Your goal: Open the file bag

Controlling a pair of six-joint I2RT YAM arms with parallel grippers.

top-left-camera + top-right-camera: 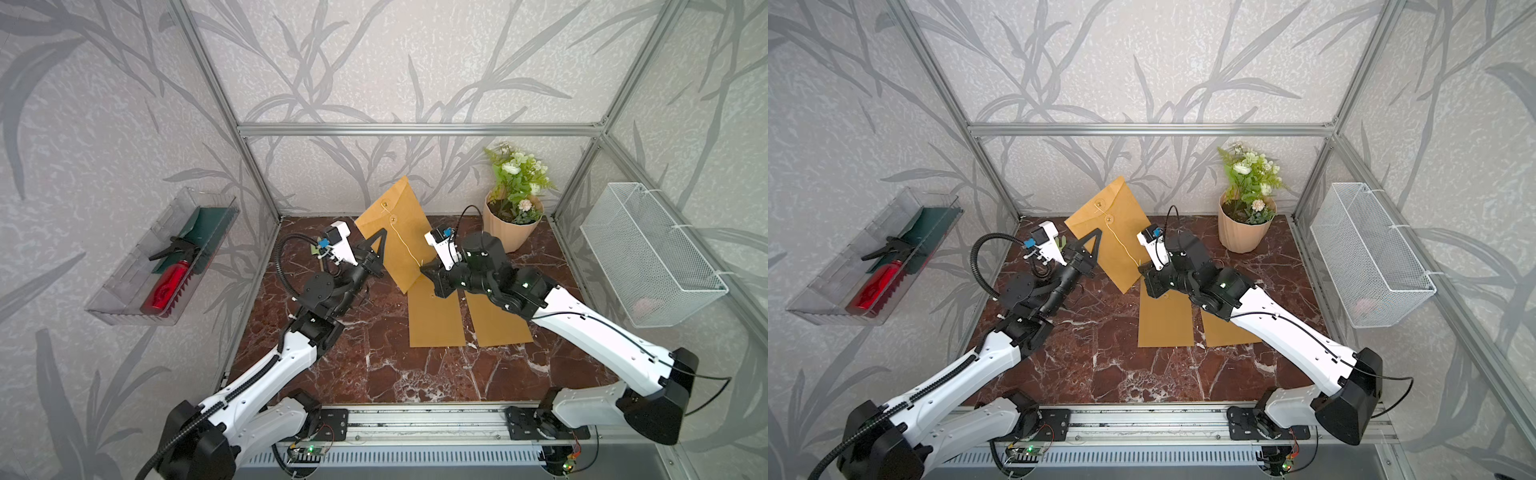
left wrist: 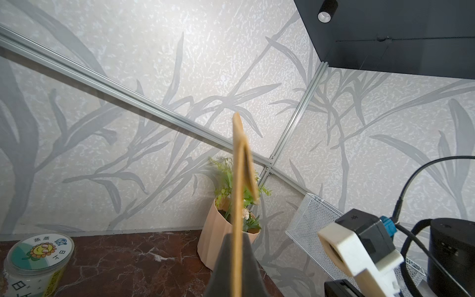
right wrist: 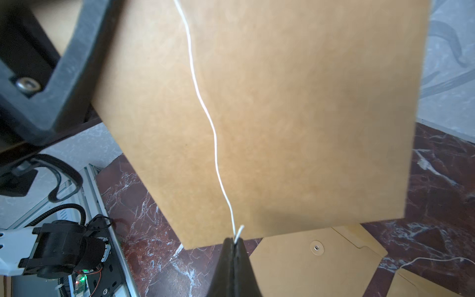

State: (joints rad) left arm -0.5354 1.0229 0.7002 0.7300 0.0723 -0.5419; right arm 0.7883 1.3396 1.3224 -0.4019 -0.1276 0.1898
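Observation:
The file bag (image 1: pixel 409 208) (image 1: pixel 1121 212) is a brown kraft envelope held up tilted above the back of the table, with two round buttons near its top. My left gripper (image 1: pixel 382 235) (image 1: pixel 1098 232) (image 2: pixel 236 237) is shut on the bag's left edge. In the left wrist view the bag's edge (image 2: pixel 237 200) runs up from the jaws, and its flap (image 2: pixel 250 174) stands slightly off the body. A thin pale string (image 1: pixel 405 245) (image 3: pixel 205 108) runs down from the lower button. My right gripper (image 1: pixel 423 265) (image 1: pixel 1140 266) (image 3: pixel 234 240) is shut on the string's end.
Two more kraft envelopes (image 1: pixel 434 320) (image 1: pixel 496 326) lie flat under the right arm. A potted plant (image 1: pixel 513 212) stands at the back right. A wire basket (image 1: pixel 648 253) hangs on the right wall, a clear tray (image 1: pixel 137 274) with a red bottle on the left. A round tub (image 2: pixel 38 259) sits at the back left.

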